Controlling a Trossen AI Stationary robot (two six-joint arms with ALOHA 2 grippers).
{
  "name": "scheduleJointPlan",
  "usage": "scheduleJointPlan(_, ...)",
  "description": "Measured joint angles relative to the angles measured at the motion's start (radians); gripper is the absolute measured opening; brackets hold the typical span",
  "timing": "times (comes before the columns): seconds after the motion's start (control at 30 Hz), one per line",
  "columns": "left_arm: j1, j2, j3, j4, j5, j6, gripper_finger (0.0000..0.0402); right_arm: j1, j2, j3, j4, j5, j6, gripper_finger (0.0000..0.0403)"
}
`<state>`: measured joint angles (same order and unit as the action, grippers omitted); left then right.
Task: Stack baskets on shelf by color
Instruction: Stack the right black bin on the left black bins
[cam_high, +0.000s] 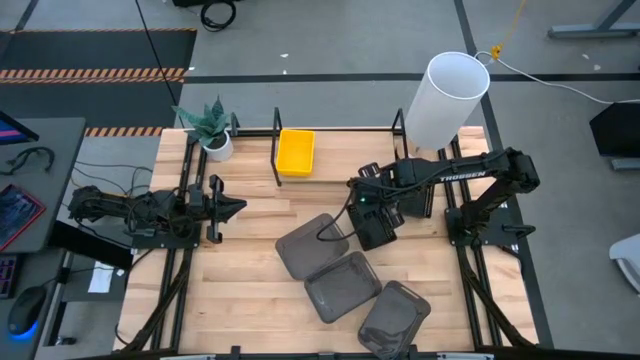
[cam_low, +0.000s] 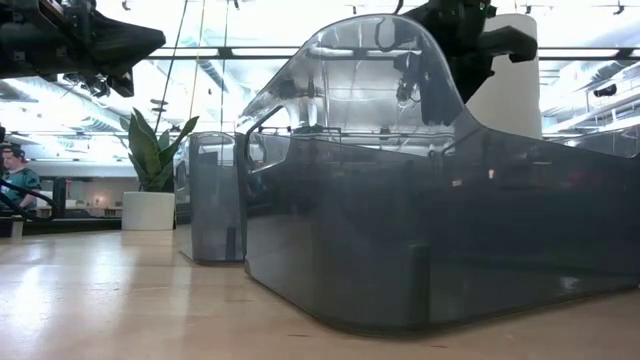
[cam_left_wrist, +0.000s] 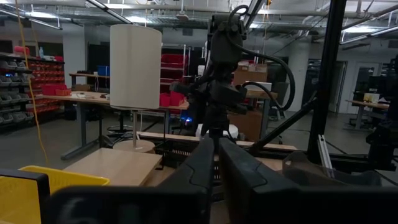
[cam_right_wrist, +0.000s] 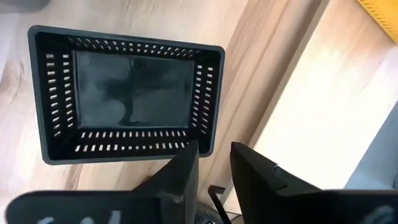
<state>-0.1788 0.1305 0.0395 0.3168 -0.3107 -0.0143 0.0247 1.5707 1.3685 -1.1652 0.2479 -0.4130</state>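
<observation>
One yellow basket stands in the left bay of the black wire shelf at the table's far side. Three dark grey baskets lie open side up on the near middle of the table. One black mesh basket rests flat on the table under my right gripper. That gripper points down, with its fingers a small way open over the basket's corner. In the high view the arm hides only the far part of this basket. My left gripper hovers shut at the table's left.
A tall white cylinder stands by the shelf's right end. A small potted plant sits at the far left corner. Black mounting rails run along both sides. Bare wood shows between my left gripper and the grey baskets.
</observation>
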Motion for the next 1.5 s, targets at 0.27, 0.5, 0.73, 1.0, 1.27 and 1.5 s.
scheduleJointPlan(0.27,0.0,0.0,0.0,0.0,0.0,0.0,0.0025,-0.023,-0.002,-0.037,-0.138,-0.058,0.205,0.0105)
scheduleJointPlan(0.5,0.0,0.0,0.0,0.0,0.0,0.0,0.0036,-0.018,-0.006,-0.185,-0.201,-0.161,0.413,0.0105)
scheduleJointPlan(0.73,0.0,0.0,0.0,0.0,0.0,0.0,0.0028,-0.012,-0.054,-0.313,-0.177,-0.166,0.52,0.012)
scheduleJointPlan(1.0,0.0,0.0,0.0,0.0,0.0,0.0,0.0026,-0.015,-0.175,-0.42,-0.104,-0.136,0.619,0.0166)
scheduleJointPlan(1.27,0.0,0.0,0.0,0.0,0.0,0.0,0.0036,-0.015,-0.2,-0.553,0.039,-0.076,0.649,0.0188)
scheduleJointPlan(1.5,0.0,0.0,0.0,0.0,0.0,0.0,0.0028,-0.015,-0.182,-0.608,0.08,-0.018,0.641,0.018)
